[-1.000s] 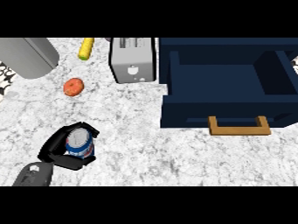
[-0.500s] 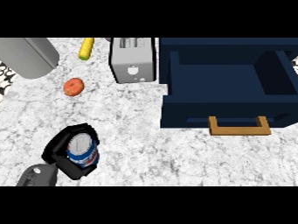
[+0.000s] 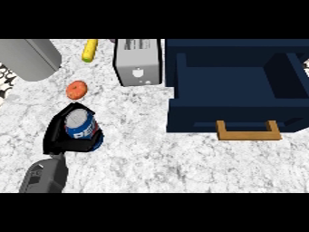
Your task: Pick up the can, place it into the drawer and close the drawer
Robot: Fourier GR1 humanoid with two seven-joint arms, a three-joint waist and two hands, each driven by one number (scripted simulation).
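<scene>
The left hand (image 3: 61, 136) is wrapped round the can (image 3: 78, 123), fingers curled against its sides, so the can stands upright inside the grip with its grey top and blue label showing. Whether the can has left the counter (image 3: 150, 158) cannot be told from this steep view. The right hand is barely in view at the right edge, at about 3 o'clock; whether its fingers are apart or together cannot be told.

From the can, an orange round thing (image 3: 76, 89) lies near at 12 o'clock, a yellow one (image 3: 89, 50) farther the same way, and a toaster (image 3: 138, 61) at 1 o'clock. The drawer (image 3: 240, 90) stands open well apart at about 2 to 3 o'clock, nothing visible inside it, its wooden handle (image 3: 248, 130) facing the robot.

By this showing the grasp is made and little else: the carry across to the drawer, the release inside it and the push on the handle all appear to remain.
</scene>
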